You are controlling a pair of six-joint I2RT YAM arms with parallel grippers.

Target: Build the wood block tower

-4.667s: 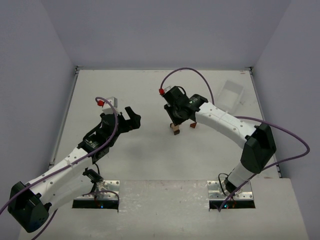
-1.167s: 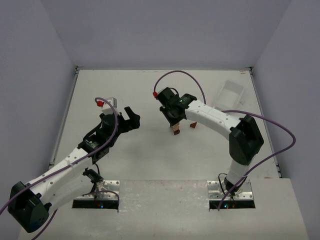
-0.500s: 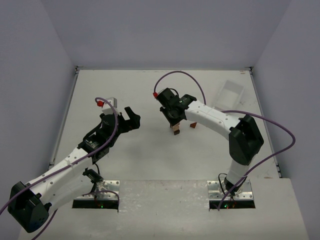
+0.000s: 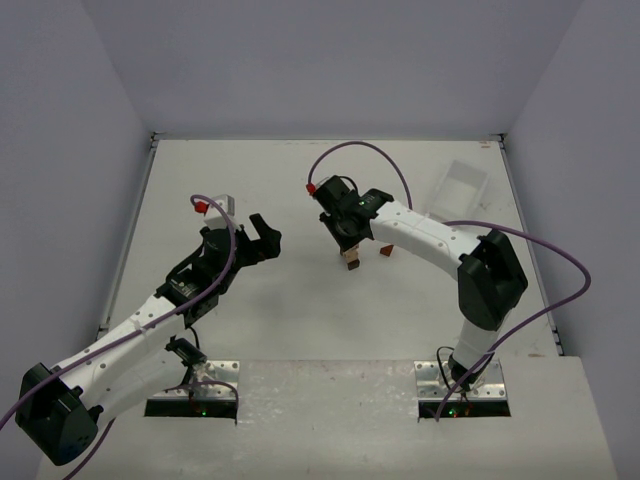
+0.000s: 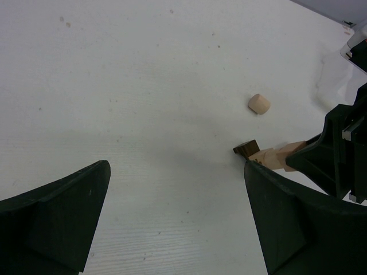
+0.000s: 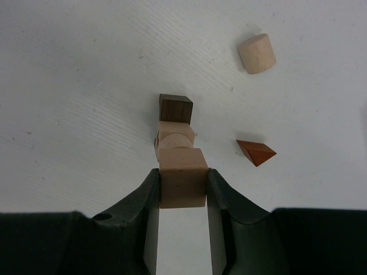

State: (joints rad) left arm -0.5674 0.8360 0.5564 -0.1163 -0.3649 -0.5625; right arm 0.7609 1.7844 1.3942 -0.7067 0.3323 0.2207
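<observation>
The wood block tower (image 4: 350, 262) stands mid-table. In the right wrist view it is a dark brown block (image 6: 175, 108) at the bottom with pale tan pieces (image 6: 175, 139) stacked on it. My right gripper (image 6: 182, 173) is shut on a pale tan cube (image 6: 182, 189) and holds it directly over the stack; I cannot tell whether it touches. A reddish-brown wedge (image 6: 255, 152) lies just right of the tower. A pale cylinder (image 6: 257, 53) lies farther off. My left gripper (image 5: 175, 164) is open and empty, left of the tower (image 5: 269, 156).
A clear plastic tray (image 4: 462, 188) lies at the back right. The wedge (image 4: 386, 251) sits close beside the tower under my right arm. The pale cylinder (image 5: 259, 103) shows beyond the tower in the left wrist view. Walls enclose the table on three sides.
Since 4.7 s ago my right arm has swung its wrist and elbow a little to the left above the tower. In the last second nothing has visibly moved. The left arm is still.
</observation>
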